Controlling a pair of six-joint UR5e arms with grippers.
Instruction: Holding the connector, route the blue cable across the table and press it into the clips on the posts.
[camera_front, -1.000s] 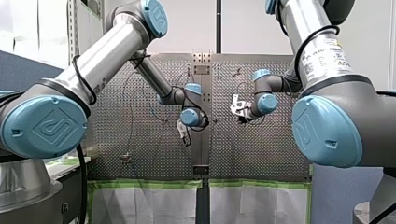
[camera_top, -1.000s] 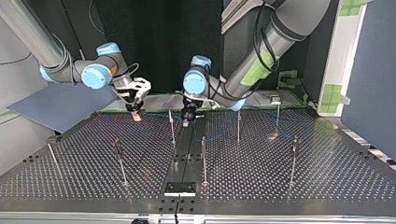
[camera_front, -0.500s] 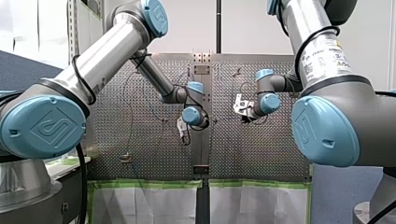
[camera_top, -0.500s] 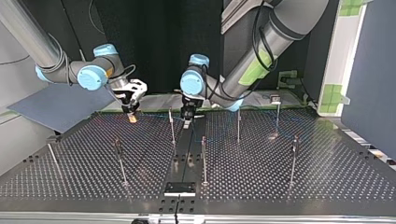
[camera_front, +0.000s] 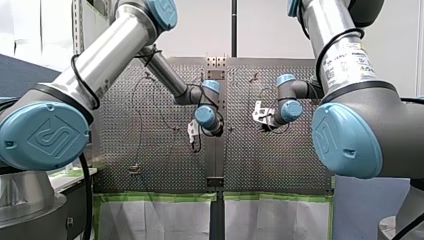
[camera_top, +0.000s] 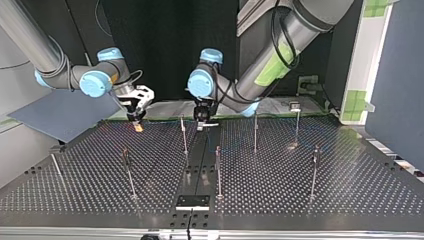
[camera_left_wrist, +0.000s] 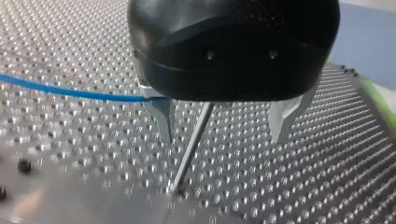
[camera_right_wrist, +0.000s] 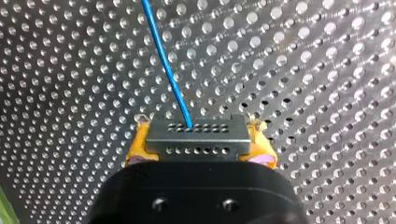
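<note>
The perforated metal bench (camera_top: 300, 200) fills the top view, with thin upright posts (camera_top: 218, 172) scattered across it. My left arm (camera_top: 280, 45) comes in at that view's right and reaches to the middle of the bench's far side. My right arm (camera_top: 35, 40) comes in at the left and ends over the far left part.

My left end effector (camera_left_wrist: 223, 123) hangs just above the bench with its two metal fingers (camera_left_wrist: 161, 116) spread wide. It has hold of nothing. In the left wrist view a single slim post (camera_left_wrist: 194, 140) stands between the fingers, nearer one of them than the other and touching neither.

My right end effector (camera_right_wrist: 198, 123) is closed on the connector (camera_right_wrist: 198, 142), a small grey block with rows of tiny holes. Its yellow pads (camera_right_wrist: 137, 144) press on the block's two ends. In the top view this end effector (camera_top: 136, 122) points down, close over the far left of the bench.

The blue cable (camera_right_wrist: 166, 70) leaves the top face of the connector and runs away over the bench holes ahead of my right end effector. In the left wrist view the same cable (camera_left_wrist: 70, 92) lies across the bench and reaches the outer side of one finger. Whether it touches that finger is hard to tell, since the black housing hides the spot.
</note>
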